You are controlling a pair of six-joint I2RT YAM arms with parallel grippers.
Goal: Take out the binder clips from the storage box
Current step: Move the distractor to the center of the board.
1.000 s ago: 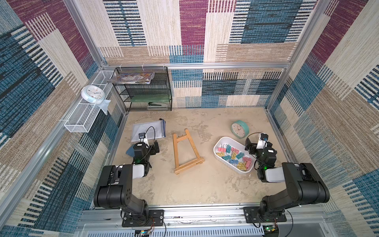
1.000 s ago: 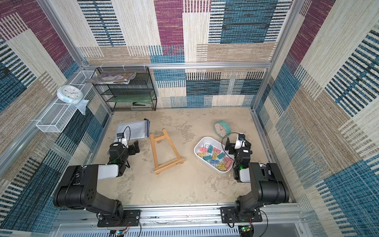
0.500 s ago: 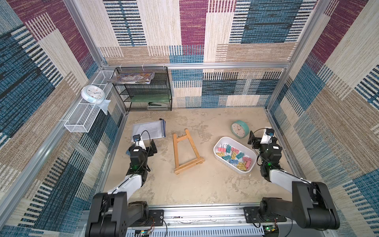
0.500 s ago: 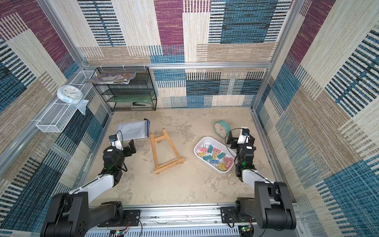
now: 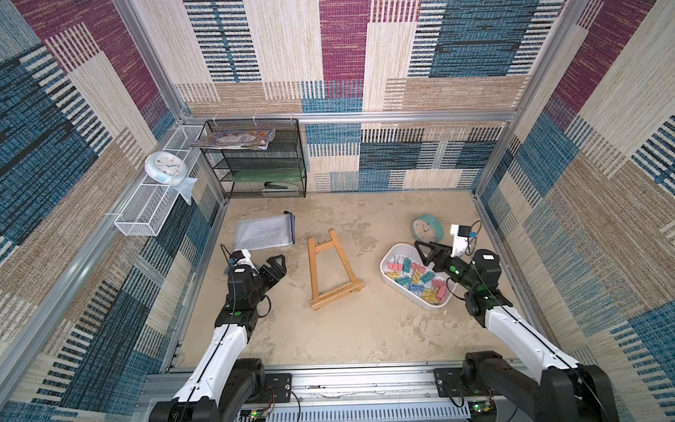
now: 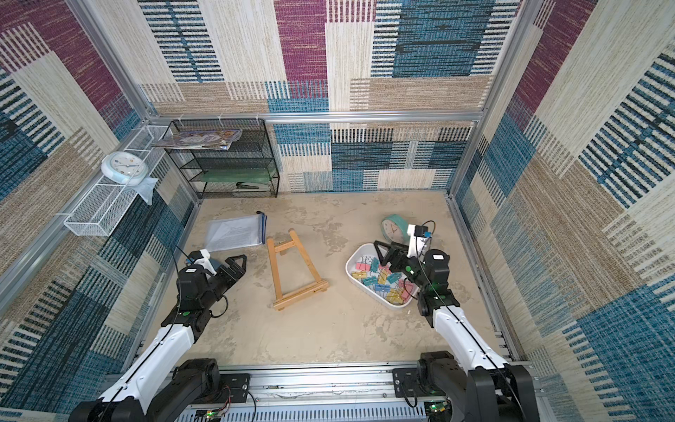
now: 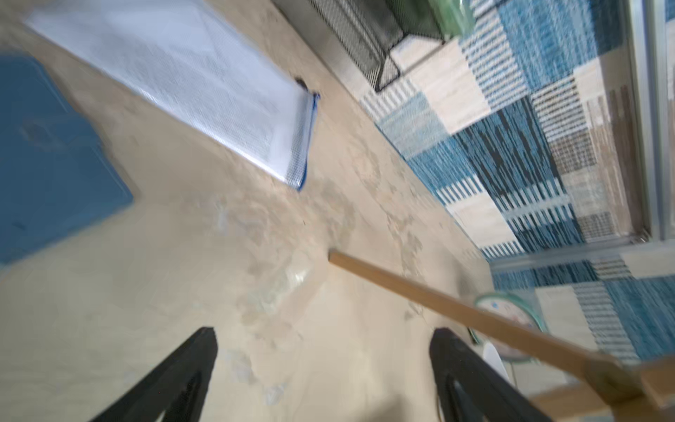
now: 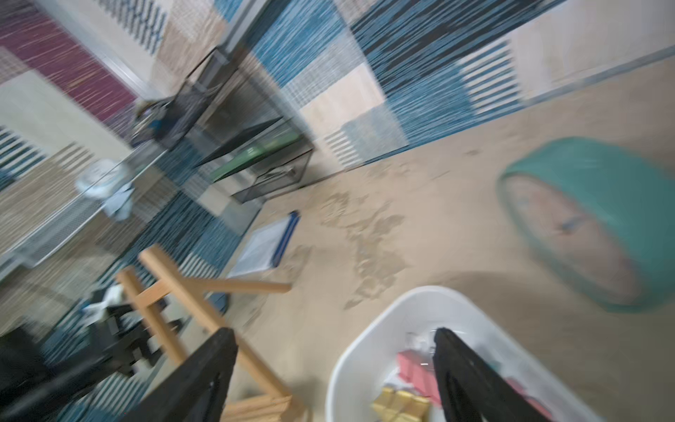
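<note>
Binder clips (image 8: 412,376) — blurred, frame-cut

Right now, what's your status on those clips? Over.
Left tool open, empty. Right tool open, over far edge of storage box. Binder clips all inside. Wooden easel lies apart; nothing blocking.

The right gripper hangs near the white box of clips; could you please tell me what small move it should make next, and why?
Probably lower the right gripper onto the nearest clips in the box: its jaws stand open and empty over the box's far corner, and the clips all lie inside it.
</note>
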